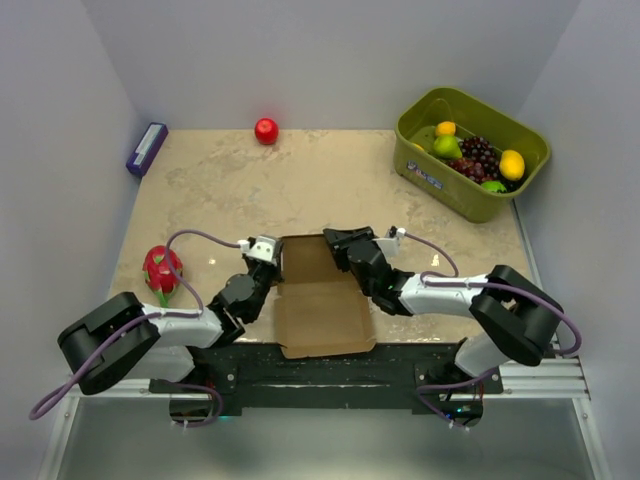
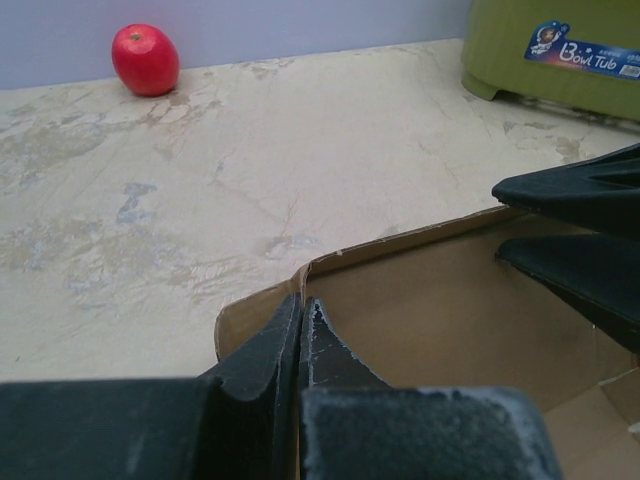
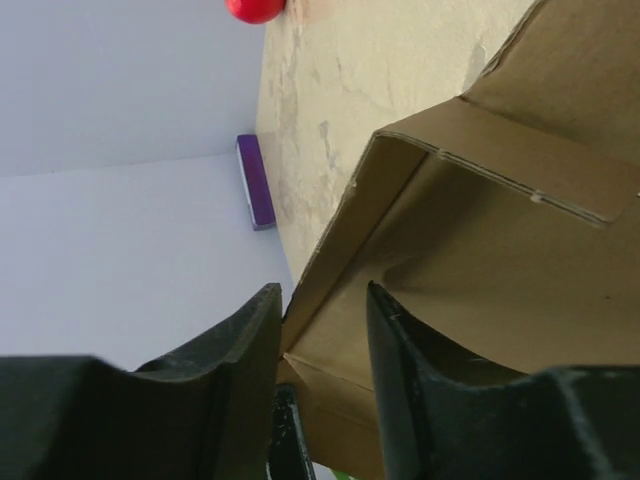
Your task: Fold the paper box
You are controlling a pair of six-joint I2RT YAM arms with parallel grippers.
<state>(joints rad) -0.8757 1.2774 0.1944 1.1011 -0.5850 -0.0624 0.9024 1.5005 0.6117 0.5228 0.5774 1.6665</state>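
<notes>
Box: paper box (image 1: 320,305) lies at the near middle of the table (image 1: 250,190), between the two grippers, partly folded. In the left wrist view its left and far walls (image 2: 440,300) stand up and meet at a corner.
Left gripper: the left gripper (image 1: 275,268) is at the box's left wall. Its fingers (image 2: 302,310) are pressed together on the wall's top edge, pinching the cardboard.
Right gripper: the right gripper (image 1: 335,242) is at the far right of the box. Its fingers (image 3: 320,300) are narrowly parted and straddle an upright wall (image 3: 480,250). I cannot tell whether the pads touch it.
Far edge: a red apple (image 1: 266,130) sits well apart from the box.
Far right corner: green bin (image 1: 470,200) with fruit inside.
Far left corner: purple block (image 1: 147,148) against the wall.
Near left: pink dragon fruit (image 1: 160,268) beside the left arm.
</notes>
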